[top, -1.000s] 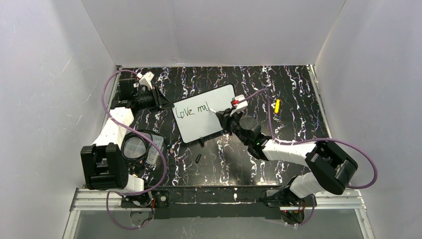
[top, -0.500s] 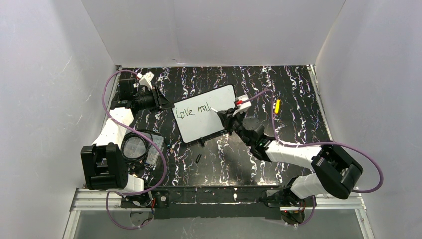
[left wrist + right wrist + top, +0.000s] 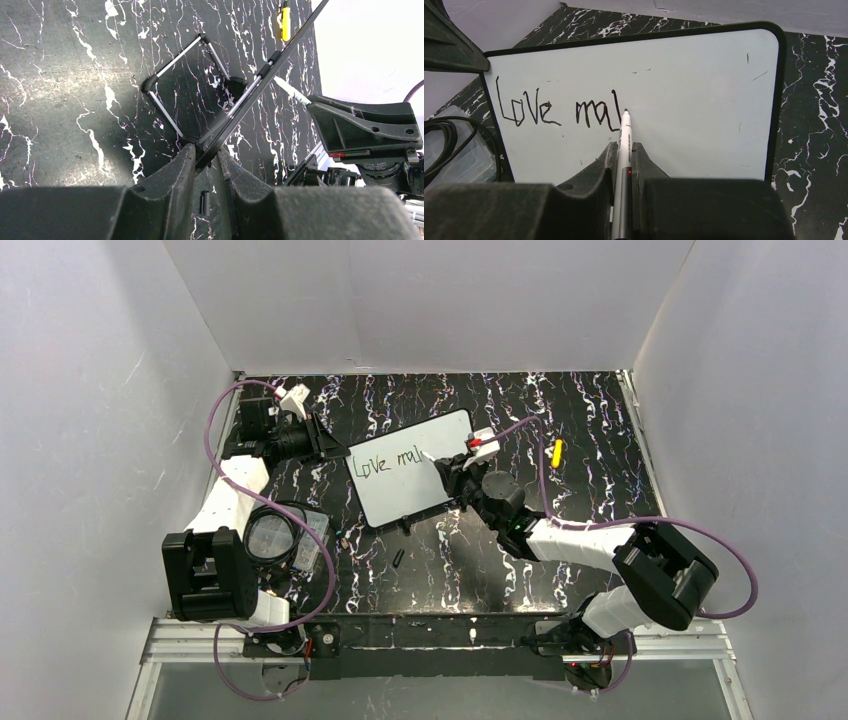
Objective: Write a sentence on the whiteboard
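Near the far edge, the whiteboard (image 3: 405, 480) is pinched by the left gripper (image 3: 206, 151) — steadied for writing — while the pen (image 3: 625, 134) is clenched in the right gripper (image 3: 624, 150).

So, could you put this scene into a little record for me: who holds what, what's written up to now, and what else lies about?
board: whiteboard, on the black marbled table
left hand: shut on the whiteboard's edge, likely steadying it
right hand: shut on a pen
writing: "Love mal" in black
pen tip: at the board, just right of the last letter
also there: small yellow object right of the board; clear box by the left arm
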Robot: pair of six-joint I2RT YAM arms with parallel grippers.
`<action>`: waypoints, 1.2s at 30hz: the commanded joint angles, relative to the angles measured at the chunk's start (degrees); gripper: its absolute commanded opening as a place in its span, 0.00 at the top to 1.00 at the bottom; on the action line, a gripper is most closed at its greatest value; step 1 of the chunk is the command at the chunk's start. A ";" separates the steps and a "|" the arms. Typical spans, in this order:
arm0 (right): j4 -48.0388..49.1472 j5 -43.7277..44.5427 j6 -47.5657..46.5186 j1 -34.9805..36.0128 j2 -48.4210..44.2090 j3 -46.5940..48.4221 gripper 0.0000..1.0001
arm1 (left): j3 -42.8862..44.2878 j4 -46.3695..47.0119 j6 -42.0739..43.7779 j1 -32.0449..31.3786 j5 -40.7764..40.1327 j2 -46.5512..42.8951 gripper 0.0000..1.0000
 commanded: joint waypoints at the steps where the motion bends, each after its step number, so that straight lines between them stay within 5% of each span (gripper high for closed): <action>1: 2.59 -0.76 -0.35 -0.12 0.73 1.62 0.99 | 1.83 -1.01 -0.29 -0.25 2.43 -0.26 0.80; 36: 1.47 0.03 -0.04 -0.03 -4.83 -1.54 0.99 | 1.77 -0.94 -0.27 -0.28 2.34 -0.11 0.80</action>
